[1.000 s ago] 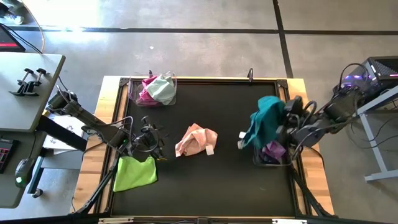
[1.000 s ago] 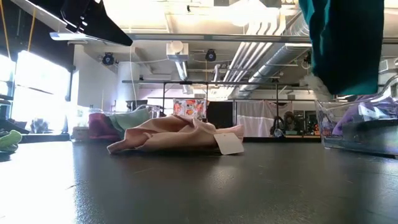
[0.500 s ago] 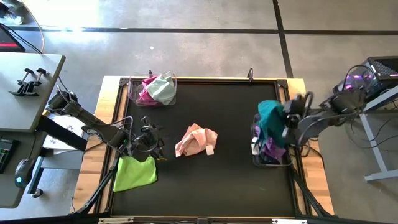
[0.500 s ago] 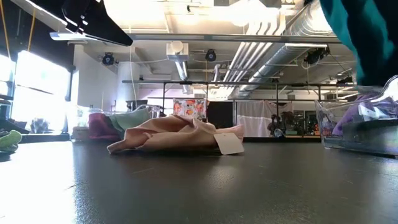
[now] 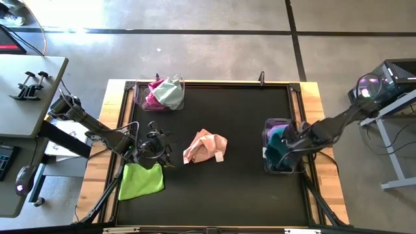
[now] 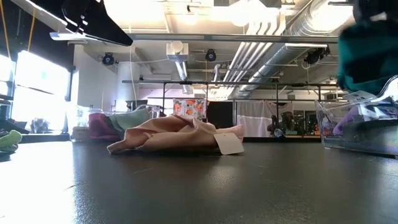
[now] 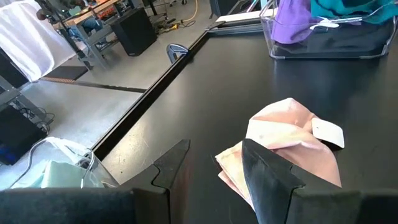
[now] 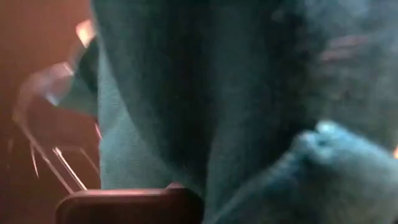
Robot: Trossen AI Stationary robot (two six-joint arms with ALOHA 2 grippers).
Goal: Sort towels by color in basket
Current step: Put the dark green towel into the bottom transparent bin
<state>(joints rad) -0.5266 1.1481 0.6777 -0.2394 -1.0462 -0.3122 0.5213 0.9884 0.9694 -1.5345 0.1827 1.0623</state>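
Observation:
My right gripper [image 5: 290,144] is low over the clear basket [image 5: 266,168] at the table's right edge, shut on the dark teal towel [image 5: 277,139]. A purple towel [image 5: 282,160] lies in that basket under it. My left gripper [image 5: 156,147] hovers open near the table's left side. On one side of it the lime green towel [image 5: 142,181] lies flat, on the other the crumpled peach-pink towel [image 5: 205,146] with its white tag. A second clear basket [image 5: 138,97] at the far left holds a magenta towel [image 5: 153,97] and a mint towel [image 5: 171,92]. My right gripper comes at the dark teal towel [image 8: 205,93] from above. The cloth fills the right wrist view and hides the place of contact, so which part it has cannot be told. The towel [image 6: 368,56] hangs bunched below the fingers, its lower part down in the right basket [image 6: 360,134].
The black mat has a raised frame with wooden table margins outside it. A grey side table with a clamp stands beyond the left edge. Bare mat lies around the peach-pink towel [image 7: 292,140] and toward the near edge.
My right gripper has carried the dark teal towel toward the table's right edge and down, from beside the right basket to over and into it. The towel hung long at first and is now bunched low in the basket.

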